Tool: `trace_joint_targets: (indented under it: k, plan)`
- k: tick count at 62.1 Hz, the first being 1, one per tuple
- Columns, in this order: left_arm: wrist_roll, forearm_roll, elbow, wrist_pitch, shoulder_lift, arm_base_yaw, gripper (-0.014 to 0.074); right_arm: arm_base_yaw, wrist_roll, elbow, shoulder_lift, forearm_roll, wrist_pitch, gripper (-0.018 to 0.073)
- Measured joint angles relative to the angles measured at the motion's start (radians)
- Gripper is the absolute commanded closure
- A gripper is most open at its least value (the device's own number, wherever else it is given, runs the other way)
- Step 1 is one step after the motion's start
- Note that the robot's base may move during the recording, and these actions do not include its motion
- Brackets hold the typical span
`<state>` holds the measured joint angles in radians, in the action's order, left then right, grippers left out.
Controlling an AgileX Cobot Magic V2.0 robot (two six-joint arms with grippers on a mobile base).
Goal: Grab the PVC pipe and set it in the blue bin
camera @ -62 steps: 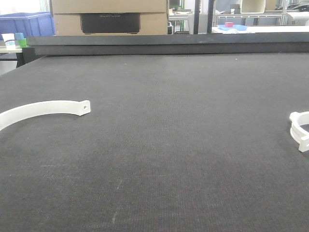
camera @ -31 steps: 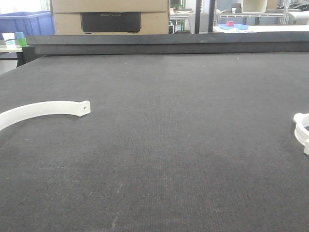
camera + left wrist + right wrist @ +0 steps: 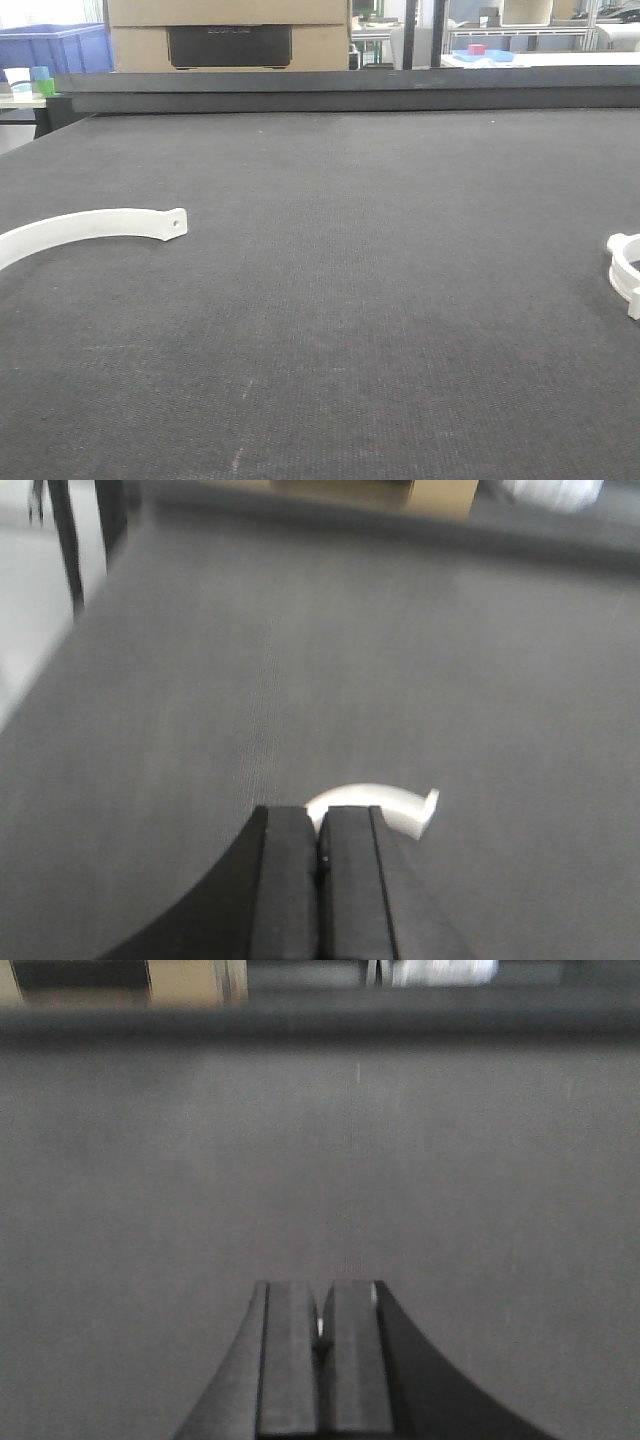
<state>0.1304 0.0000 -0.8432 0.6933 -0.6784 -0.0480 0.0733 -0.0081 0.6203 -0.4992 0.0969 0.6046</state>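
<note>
The PVC pipe point(image 3: 625, 272), a small white ring-like piece with a thick rim, lies on the dark table mat point(image 3: 380, 300) at the right edge of the front view, partly cut off by the frame. No gripper shows in that view. In the left wrist view my left gripper point(image 3: 320, 822) is shut with nothing in it, high over the mat. In the right wrist view my right gripper point(image 3: 322, 1298) is also shut and empty, over bare mat. A blue bin point(image 3: 55, 48) stands beyond the table's far left corner.
A long thin white arc strip point(image 3: 90, 226) lies at the left of the mat. Its curved end point(image 3: 385, 802) pokes out just beyond my left fingertips. Behind the table's raised back edge point(image 3: 350, 98) stands a cardboard box point(image 3: 228, 35).
Compared with a second ago, the PVC pipe sits just as near the right edge of the front view and shows just as much. The arc strip has not moved.
</note>
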Motion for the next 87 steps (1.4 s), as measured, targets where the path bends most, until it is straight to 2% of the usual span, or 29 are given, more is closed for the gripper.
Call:
trace_joint_targets:
  k: [5,11,21,31,36,45,54,65,76,87]
  plan:
    - [0.0,0.0,-0.002,0.07,-0.073,0.0,0.0707,0.0,0.0,0.001,-0.072,0.0,0.085,0.0727]
    - [0.0,0.0,0.0,0.098,-0.147,0.0,0.0707,0.0,0.0,0.001,-0.153,0.0,0.166,0.0727]
    - [0.0,0.0,0.016,0.105,-0.253,0.0,0.0707,0.0,0.0,0.001,-0.264,0.006,0.196,0.0727]
    - [0.0,0.0,0.032,0.1,-0.331,0.0,0.0707,0.0,0.0,0.001,-0.315,0.011,0.192,0.0727]
    - [0.0,-0.036,0.032,0.104,-0.355,0.0,0.0707,0.0,0.0,0.001,-0.325,0.029,0.168,0.0727]
    - [0.0,-0.105,0.032,0.115,-0.372,0.0,0.0707,0.0,0.0,0.001,-0.342,0.113,0.086,0.0727]
    - [0.0,-0.124,0.032,0.145,-0.372,0.0,0.0707,0.0,0.0,0.01,-0.377,0.235,-0.025,0.0716]
    - [0.0,-0.129,0.033,0.174,-0.372,0.0,0.0707,0.0,0.0,0.103,-0.524,0.267,0.023,0.0699]
    - [0.0,-0.13,0.033,0.174,-0.372,0.0,0.0707,0.007,0.03,0.275,-0.725,0.247,0.13,0.0699]
    - [0.0,-0.13,0.033,0.168,-0.372,0.0,0.0707,0.101,0.237,0.419,-0.88,0.02,0.224,0.0699]
